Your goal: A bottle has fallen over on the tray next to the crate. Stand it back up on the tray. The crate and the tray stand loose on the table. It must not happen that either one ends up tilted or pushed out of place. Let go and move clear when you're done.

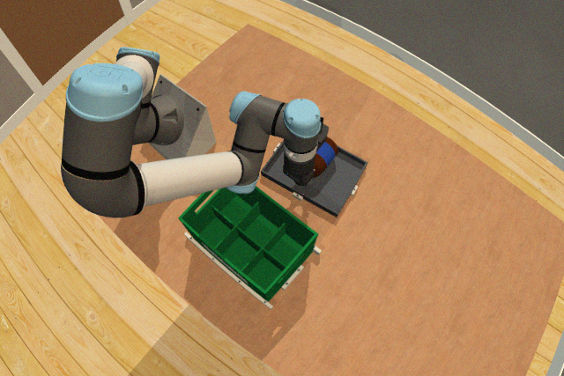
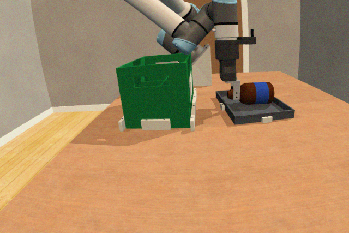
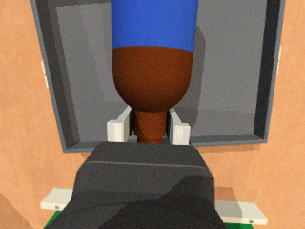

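A brown bottle (image 2: pixel 254 93) with a blue label lies on its side on the dark grey tray (image 2: pixel 254 109). It also shows in the wrist view (image 3: pixel 152 62) and in the overhead view (image 1: pixel 324 156). My gripper (image 3: pixel 150 115) points straight down and is shut on the bottle's neck, one white finger on each side. In the side view the gripper (image 2: pixel 235 90) stands at the tray's left end, with the bottle's body stretching to the right. In the overhead view the wrist hides the neck.
A green crate (image 2: pixel 155 91) with several compartments stands left of the tray, close to it; from above the crate (image 1: pixel 248 239) shows empty compartments. The grey robot base (image 1: pixel 180 121) stands at the back. The tray (image 1: pixel 316 178) has low raised walls.
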{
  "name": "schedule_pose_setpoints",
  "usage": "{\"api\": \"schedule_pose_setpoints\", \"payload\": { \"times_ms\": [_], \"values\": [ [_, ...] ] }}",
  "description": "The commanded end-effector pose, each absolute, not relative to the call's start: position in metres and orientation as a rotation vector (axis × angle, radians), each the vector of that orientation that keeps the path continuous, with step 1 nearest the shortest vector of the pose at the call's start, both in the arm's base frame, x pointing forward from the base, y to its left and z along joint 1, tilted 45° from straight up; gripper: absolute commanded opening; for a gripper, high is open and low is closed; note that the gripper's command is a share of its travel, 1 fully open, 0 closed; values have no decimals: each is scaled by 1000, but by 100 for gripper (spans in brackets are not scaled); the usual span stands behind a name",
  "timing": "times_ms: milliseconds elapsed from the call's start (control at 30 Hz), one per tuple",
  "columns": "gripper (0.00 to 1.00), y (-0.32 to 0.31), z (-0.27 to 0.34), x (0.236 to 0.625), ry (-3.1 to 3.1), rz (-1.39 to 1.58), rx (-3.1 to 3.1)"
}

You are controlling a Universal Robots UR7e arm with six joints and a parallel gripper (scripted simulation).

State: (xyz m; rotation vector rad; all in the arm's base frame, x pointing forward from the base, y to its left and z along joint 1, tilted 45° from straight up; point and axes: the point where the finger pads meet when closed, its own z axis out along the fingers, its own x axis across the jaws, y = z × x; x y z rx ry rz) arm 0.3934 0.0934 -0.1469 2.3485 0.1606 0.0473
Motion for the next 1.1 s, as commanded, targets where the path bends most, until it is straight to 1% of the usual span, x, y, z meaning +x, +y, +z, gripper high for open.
{"api": "schedule_pose_setpoints", "payload": {
  "times_ms": [0,1067],
  "values": [
    [0,92,-148,391,163,40,2346],
    [0,97,-144,393,163,48,2348]
  ]
}}
